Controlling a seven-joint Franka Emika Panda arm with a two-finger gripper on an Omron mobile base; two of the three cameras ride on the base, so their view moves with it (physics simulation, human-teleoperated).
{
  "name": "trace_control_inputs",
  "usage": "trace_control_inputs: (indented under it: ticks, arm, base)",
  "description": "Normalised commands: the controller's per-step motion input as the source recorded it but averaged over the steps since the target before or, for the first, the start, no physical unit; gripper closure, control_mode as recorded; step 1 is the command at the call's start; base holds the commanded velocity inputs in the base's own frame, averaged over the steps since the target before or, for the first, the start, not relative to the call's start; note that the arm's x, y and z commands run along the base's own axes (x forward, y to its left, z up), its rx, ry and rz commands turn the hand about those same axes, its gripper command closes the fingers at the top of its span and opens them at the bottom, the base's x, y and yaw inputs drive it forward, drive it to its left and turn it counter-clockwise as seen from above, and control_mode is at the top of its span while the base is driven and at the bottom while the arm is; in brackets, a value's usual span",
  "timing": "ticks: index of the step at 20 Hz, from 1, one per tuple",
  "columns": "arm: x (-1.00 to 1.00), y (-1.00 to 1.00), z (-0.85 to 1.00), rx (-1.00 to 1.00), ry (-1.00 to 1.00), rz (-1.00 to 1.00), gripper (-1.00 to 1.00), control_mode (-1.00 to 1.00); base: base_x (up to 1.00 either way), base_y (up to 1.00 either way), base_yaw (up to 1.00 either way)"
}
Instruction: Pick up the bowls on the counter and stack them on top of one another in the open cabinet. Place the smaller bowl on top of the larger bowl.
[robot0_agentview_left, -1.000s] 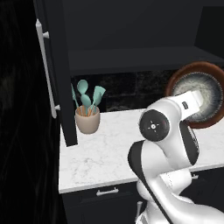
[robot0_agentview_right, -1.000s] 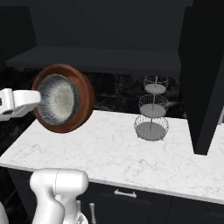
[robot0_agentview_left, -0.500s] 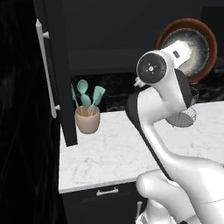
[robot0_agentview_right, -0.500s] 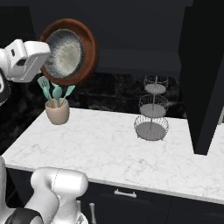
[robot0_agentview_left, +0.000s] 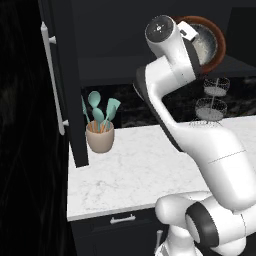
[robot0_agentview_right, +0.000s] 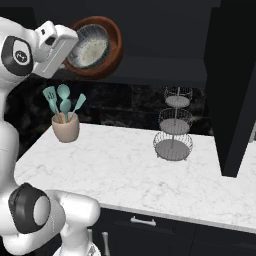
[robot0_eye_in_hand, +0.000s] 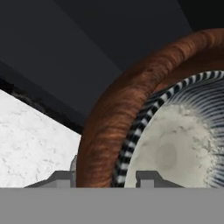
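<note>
Hand view has the larger bowl (robot0_eye_in_hand: 113, 131), reddish-brown and wood-grained, close up and tipped on edge, its thick rim running between the two finger tips (robot0_eye_in_hand: 148, 177), which stand one outside the wall and one inside, clamped on that rim. Nested in it sits the smaller bowl (robot0_eye_in_hand: 183, 144), grey with a striped rim and a speckled pale inside. From the left base view the gripper (robot0_agentview_left: 192, 35) carries the larger bowl (robot0_agentview_left: 212, 47) high, level with the open cabinet (robot0_agentview_left: 150, 45) and well above the counter (robot0_agentview_left: 145, 170), its mouth facing sideways. The right base view shows the same larger bowl (robot0_agentview_right: 111, 50) with the smaller bowl (robot0_agentview_right: 90, 47) inside it, held by the gripper (robot0_agentview_right: 75, 42) in front of the cabinet shelf (robot0_agentview_right: 160, 65). Below, a beige utensil crock (robot0_agentview_right: 66, 129) with teal spoons stands on the counter (robot0_agentview_right: 130, 175), and a three-tier wire stand (robot0_agentview_right: 173, 125) is well apart to its right
</note>
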Motion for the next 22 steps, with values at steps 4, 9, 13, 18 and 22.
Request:
trace_control_inputs:
  ticks: [4,9,13,18,22]
  arm:
    - [1.0,0.0,-0.23,-0.03,0.03,0.02,1.0,-1.0]
    - [1.0,0.0,-0.3,-0.01,0.0,0.02,1.0,-1.0]
    - [1.0,0.0,-0.21,0.0,0.0,0.01,1.0,-1.0]
    - [0.96,0.0,-0.15,0.0,0.0,0.0,1.0,-1.0]
    - [0.2,0.0,-0.01,0.0,0.0,0.0,-1.0,-1.0]
  base:
    - [0.0,0.0,0.0]
    - [0.0,0.0,0.0]
    - [0.0,0.0,0.0]
    - [0.0,0.0,0.0]
    - [0.0,0.0,0.0]
